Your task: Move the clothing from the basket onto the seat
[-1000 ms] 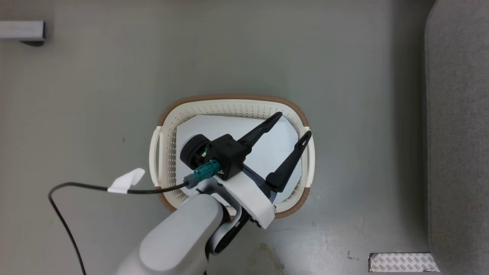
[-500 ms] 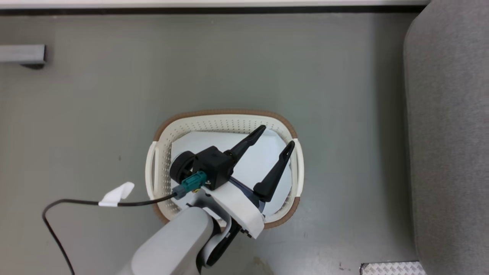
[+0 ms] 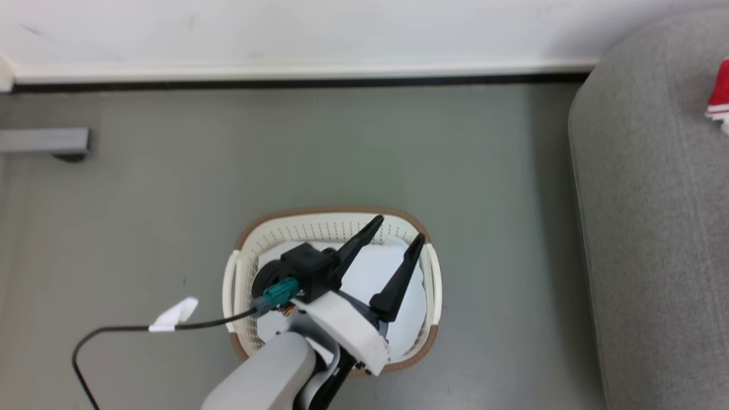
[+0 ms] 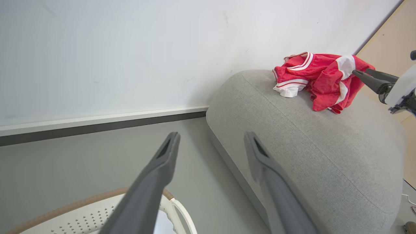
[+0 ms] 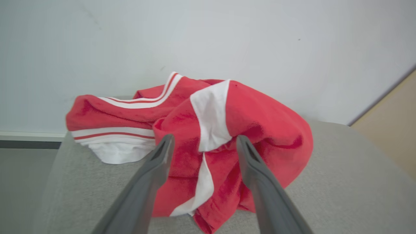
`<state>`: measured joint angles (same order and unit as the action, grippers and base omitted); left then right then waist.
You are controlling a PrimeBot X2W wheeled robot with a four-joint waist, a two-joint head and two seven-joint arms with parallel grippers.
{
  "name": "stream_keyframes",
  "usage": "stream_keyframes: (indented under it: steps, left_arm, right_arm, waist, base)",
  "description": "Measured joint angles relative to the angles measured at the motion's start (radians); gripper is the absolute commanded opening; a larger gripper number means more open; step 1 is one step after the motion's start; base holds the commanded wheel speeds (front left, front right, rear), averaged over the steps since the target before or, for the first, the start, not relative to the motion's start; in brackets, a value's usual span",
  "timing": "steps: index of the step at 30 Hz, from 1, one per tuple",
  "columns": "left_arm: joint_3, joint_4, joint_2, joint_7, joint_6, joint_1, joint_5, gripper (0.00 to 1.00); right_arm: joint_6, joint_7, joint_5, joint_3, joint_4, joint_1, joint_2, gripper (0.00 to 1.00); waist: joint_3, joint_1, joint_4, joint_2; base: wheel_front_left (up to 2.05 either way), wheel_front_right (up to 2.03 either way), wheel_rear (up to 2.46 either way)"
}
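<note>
The red clothing [image 5: 227, 136] with white stripes lies crumpled on the grey seat [image 5: 341, 182]. My right gripper [image 5: 203, 139] is open, its fingertips at the near side of the heap and gripping nothing. The left wrist view shows the clothing [image 4: 320, 78] on the far end of the seat [image 4: 308, 139], with the right gripper [image 4: 360, 72] beside it. In the head view, a corner of the clothing [image 3: 719, 94] shows at the seat's [image 3: 655, 256] far right. My left gripper [image 3: 400, 229] hangs open and empty over the cream basket [image 3: 336, 212].
A pale blue-white cloth [image 3: 370, 273] lies flat in the basket. A black cable with a white tag [image 3: 173, 315] runs across the grey floor at the left. A grey bar [image 3: 45, 141] lies at the far left. A white wall with skirting [image 3: 285, 71] lies beyond.
The head camera has tilted up, bringing the wall and the clothing's red corner into the picture. The right gripper has opened. The left gripper stays open over the basket.
</note>
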<state>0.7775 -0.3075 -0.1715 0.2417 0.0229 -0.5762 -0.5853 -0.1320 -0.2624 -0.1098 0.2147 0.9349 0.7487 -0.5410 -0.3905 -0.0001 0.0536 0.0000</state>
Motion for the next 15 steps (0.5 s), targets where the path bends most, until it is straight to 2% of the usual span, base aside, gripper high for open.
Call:
stream_keyframes:
  steps: [4,9,15]
  left_arm:
    - [-0.031,-0.024,0.002,0.015,0.004,0.039,-0.007,1.0]
    - [-0.08,-0.044,-0.007,0.021,0.006,0.107,-0.014,1.0]
    - [-0.178,-0.032,-0.031,0.022,0.013,0.193,0.005,1.0]
  right_arm:
    - [0.0,0.0,0.007,0.031,-0.175,-0.155,0.034,1.0]
    - [0.0,-0.002,0.027,0.057,-0.399,-0.334,0.111,1.0]
    - [0.0,-0.002,0.03,0.024,-0.572,-0.489,0.184,1.0]
  waist:
    - [0.057,-0.0001,-0.011,0.0]
    - [0.133,-0.0001,-0.03,0.0]
    - [0.219,-0.0002,-0.05,0.0]
  base:
    - [0.0,0.0,0.0]
    - [0.0,0.0,0.0]
    - [0.0,0.0,0.0]
